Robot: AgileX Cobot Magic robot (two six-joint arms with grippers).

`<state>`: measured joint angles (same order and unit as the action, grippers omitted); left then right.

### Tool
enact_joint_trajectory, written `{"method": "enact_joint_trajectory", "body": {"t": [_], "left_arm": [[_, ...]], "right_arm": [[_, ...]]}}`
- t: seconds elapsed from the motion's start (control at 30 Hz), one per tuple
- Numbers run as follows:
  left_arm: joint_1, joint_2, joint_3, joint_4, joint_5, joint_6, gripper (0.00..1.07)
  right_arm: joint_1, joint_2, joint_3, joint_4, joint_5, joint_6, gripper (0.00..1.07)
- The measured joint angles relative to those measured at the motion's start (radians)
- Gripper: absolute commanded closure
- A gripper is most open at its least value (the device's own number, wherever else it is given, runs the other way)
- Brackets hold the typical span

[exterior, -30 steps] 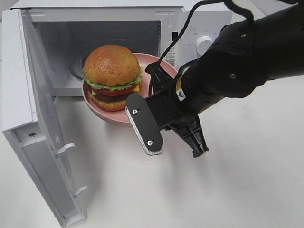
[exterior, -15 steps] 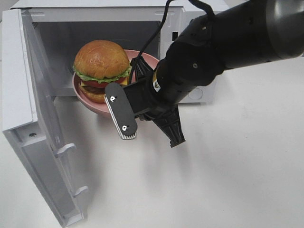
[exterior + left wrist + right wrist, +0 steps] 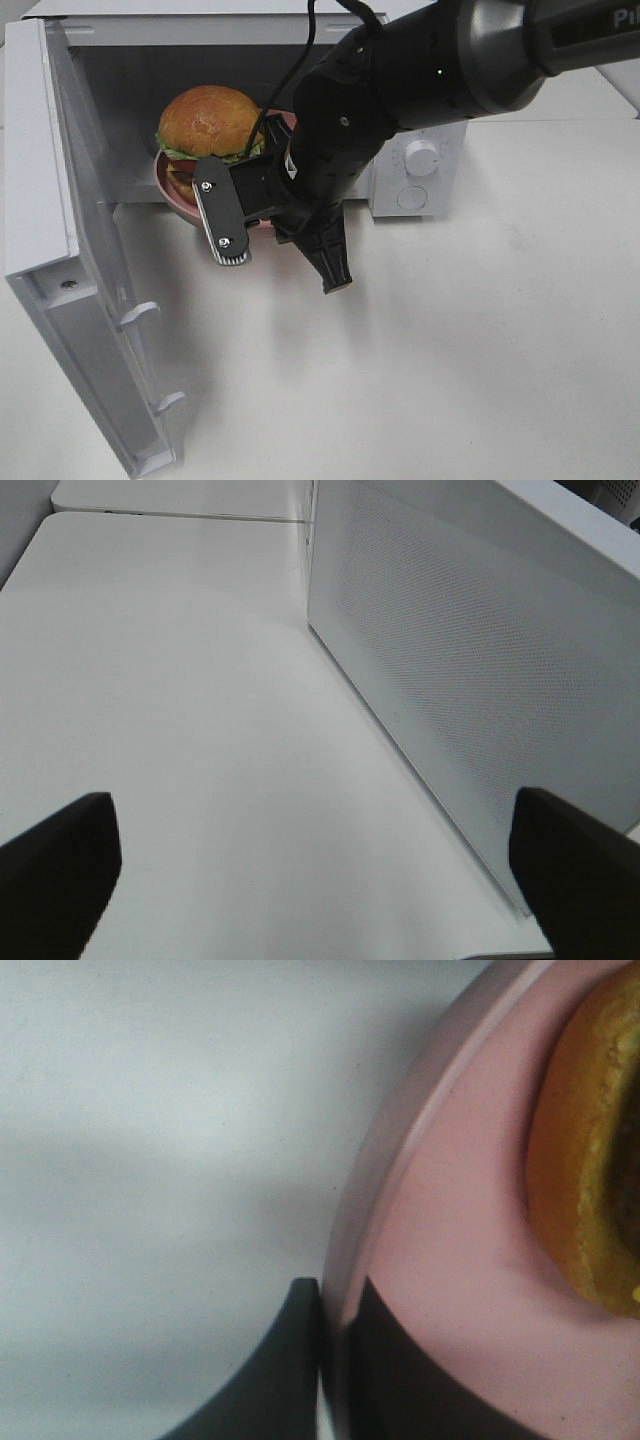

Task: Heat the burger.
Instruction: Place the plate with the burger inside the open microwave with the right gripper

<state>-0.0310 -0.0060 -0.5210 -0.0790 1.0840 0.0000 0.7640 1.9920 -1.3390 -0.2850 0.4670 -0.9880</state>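
The burger, with its golden-brown bun and green lettuce, sits on a pink plate at the mouth of the open microwave. My right arm reaches in from the right and covers the plate's near side. In the right wrist view my right gripper is shut on the plate's rim, one finger on each side, with the burger's bun just beyond. My left gripper stands open over bare table, nothing between its dark fingertips. It does not show in the exterior high view.
The microwave door hangs wide open to the left front, with its handles facing inward. The control knobs are right of the cavity. A white perforated panel of the microwave runs beside my left gripper. White tabletop extends to the front right.
My right arm has carried the plate and burger left and back, from in front of the microwave into its opening. The left gripper's view gives no earlier frame.
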Motion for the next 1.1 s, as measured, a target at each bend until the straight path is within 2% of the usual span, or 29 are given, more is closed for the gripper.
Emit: {"method": "enact_joint_trajectory", "body": {"t": [0.2, 0.37, 0.47, 0.53, 0.63, 0.7, 0.97, 1.1], "left_arm": [[0.000, 0.000, 0.000, 0.000, 0.000, 0.000, 0.09], [0.000, 0.000, 0.000, 0.000, 0.000, 0.000, 0.09], [0.000, 0.000, 0.000, 0.000, 0.000, 0.000, 0.09], [0.000, 0.000, 0.000, 0.000, 0.000, 0.000, 0.09], [0.000, 0.000, 0.000, 0.000, 0.000, 0.000, 0.09], [0.000, 0.000, 0.000, 0.000, 0.000, 0.000, 0.09], [0.000, 0.000, 0.000, 0.000, 0.000, 0.000, 0.09], [0.000, 0.000, 0.000, 0.000, 0.000, 0.000, 0.09]], "right_arm": [[0.000, 0.040, -0.066, -0.008, 0.032, 0.026, 1.07], [0.000, 0.101, -0.174, -0.019, 0.086, 0.031, 1.07], [0.000, 0.107, -0.187, -0.021, 0.088, 0.036, 1.07], [0.000, 0.137, -0.246, -0.042, 0.102, 0.063, 1.07], [0.000, 0.145, -0.258, -0.047, 0.107, 0.073, 1.07], [0.000, 0.176, -0.312, -0.063, 0.120, 0.106, 1.07], [0.000, 0.212, -0.369, -0.063, 0.141, 0.121, 1.07], [-0.001, 0.251, -0.431, -0.064, 0.145, 0.129, 1.07]]}}
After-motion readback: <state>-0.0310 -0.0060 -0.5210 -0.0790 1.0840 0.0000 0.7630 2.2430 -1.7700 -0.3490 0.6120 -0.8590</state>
